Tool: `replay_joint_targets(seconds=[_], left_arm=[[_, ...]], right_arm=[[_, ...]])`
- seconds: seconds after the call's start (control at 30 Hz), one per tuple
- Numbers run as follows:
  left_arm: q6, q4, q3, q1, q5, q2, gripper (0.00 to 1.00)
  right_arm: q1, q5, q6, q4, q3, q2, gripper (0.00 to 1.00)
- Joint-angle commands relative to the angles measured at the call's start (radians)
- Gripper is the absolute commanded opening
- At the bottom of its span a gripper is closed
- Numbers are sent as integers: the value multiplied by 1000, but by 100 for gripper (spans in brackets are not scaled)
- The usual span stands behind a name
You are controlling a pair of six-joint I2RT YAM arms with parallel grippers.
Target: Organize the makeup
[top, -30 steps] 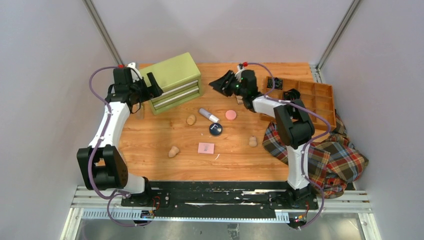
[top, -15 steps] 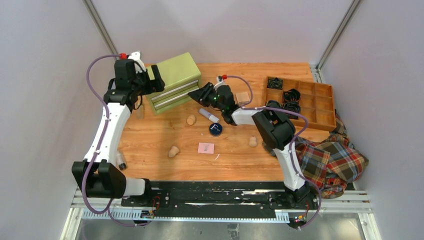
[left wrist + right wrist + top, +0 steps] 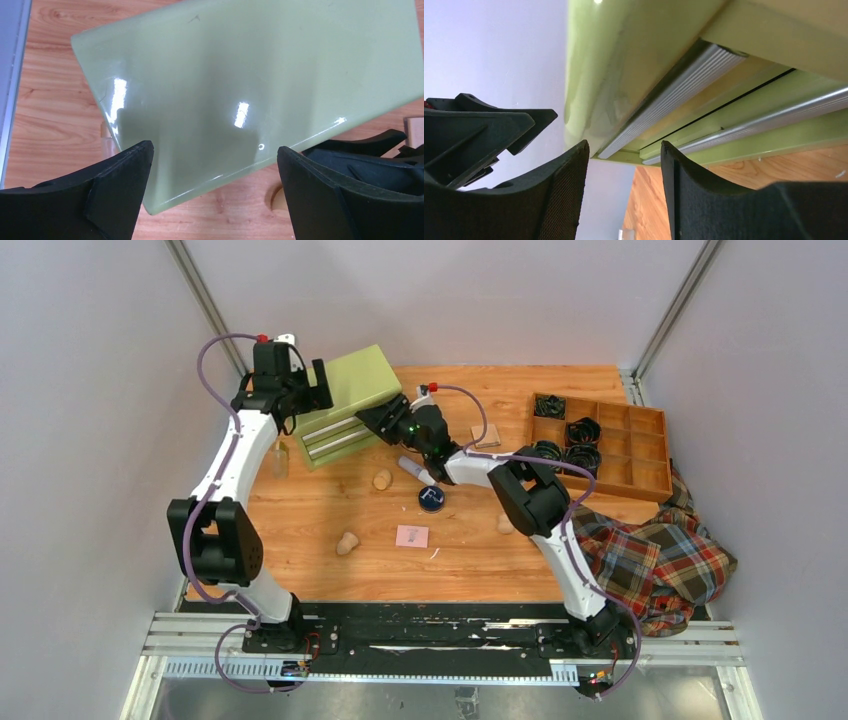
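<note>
Makeup lies loose on the wooden table: a white tube point(image 3: 415, 470), a navy compact point(image 3: 431, 499), a pink square pad point(image 3: 412, 536), tan sponges point(image 3: 382, 479) point(image 3: 347, 543) point(image 3: 506, 524), a tan square point(image 3: 486, 435) and a clear bottle point(image 3: 278, 460). The right arm hides the pink disc. My left gripper point(image 3: 305, 390) point(image 3: 215, 185) hangs wide open over the top of the green drawer cabinet point(image 3: 345, 400) point(image 3: 240, 85). My right gripper point(image 3: 375, 418) point(image 3: 624, 165) is open right at the cabinet's front, level with the aluminium drawer handles point(image 3: 674, 95), with nothing between its fingers.
A wooden compartment tray point(image 3: 640, 455) with black coiled bands point(image 3: 582, 430) stands at the right. A plaid cloth point(image 3: 660, 550) is bunched at the tray's near side. Grey walls close in on the left and right.
My right arm swung left from beside the tray to the cabinet's front, covering the pink disc. My left gripper shifted onto the cabinet's top.
</note>
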Motion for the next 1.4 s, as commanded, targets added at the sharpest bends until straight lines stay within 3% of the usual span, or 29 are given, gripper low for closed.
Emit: replay_joint_targets(seconds=[0.0, 0.33, 0.77, 1.37], left_arm=[[6, 27, 39, 1, -18, 20, 98], [-8, 22, -2, 0, 72, 71, 98], [-7, 23, -29, 1, 83, 84, 98], [-10, 32, -90, 0, 146, 90, 98]], right_arm=[[12, 33, 27, 0, 50, 61, 55], [7, 64, 38, 25, 97, 98, 54], [14, 48, 66, 78, 97, 102, 54], [20, 160, 157, 136, 170, 164, 52]])
